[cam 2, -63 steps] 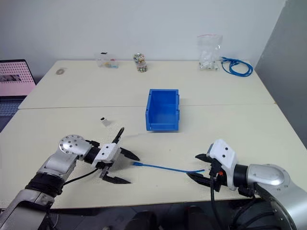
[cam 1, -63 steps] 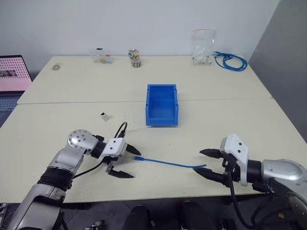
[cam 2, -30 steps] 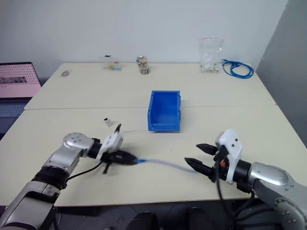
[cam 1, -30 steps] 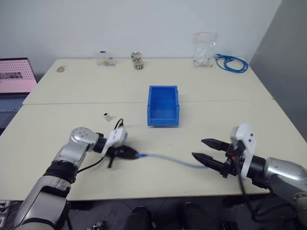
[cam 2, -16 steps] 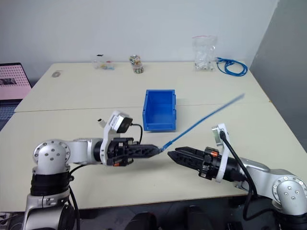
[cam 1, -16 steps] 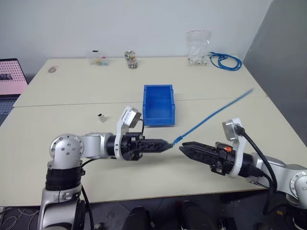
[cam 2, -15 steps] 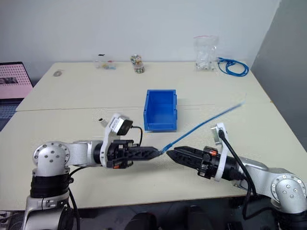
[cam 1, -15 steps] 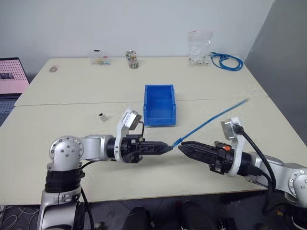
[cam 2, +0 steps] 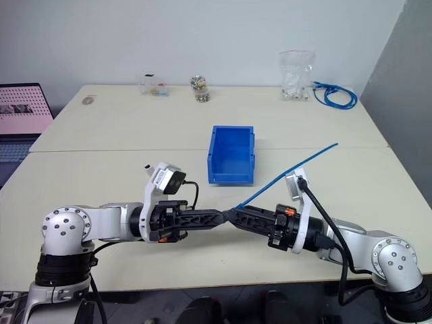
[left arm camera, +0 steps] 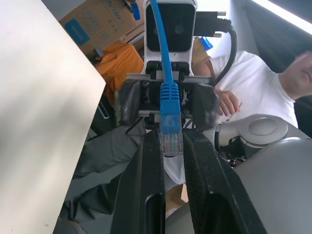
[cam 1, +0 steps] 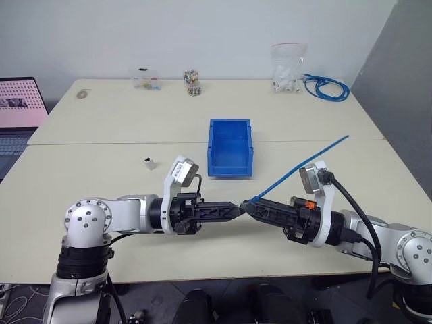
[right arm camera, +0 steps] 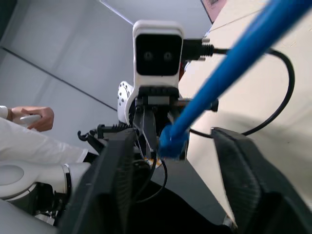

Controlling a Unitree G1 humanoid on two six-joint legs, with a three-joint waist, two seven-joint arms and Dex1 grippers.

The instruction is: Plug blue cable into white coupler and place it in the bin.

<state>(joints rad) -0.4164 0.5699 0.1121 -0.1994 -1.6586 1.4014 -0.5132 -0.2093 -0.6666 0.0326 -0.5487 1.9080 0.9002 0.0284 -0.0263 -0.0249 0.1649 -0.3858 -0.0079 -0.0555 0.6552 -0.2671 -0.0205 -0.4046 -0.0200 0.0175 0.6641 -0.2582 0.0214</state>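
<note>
Left pincer, clamped on the blue cable plug at frame centre, meets the right pincer, fingers apart around it; a mistimed handover could drop it short of the white coupler lying on the table.

No readable text, label, brand or number anywhere. Small tag on left arm's wrist camera housing: print too small to read. Cardboard box in left wrist view: blue sticker, lettering illegible. Laptop screen at tabletop's edge: pink pattern, no legible characters.
</note>
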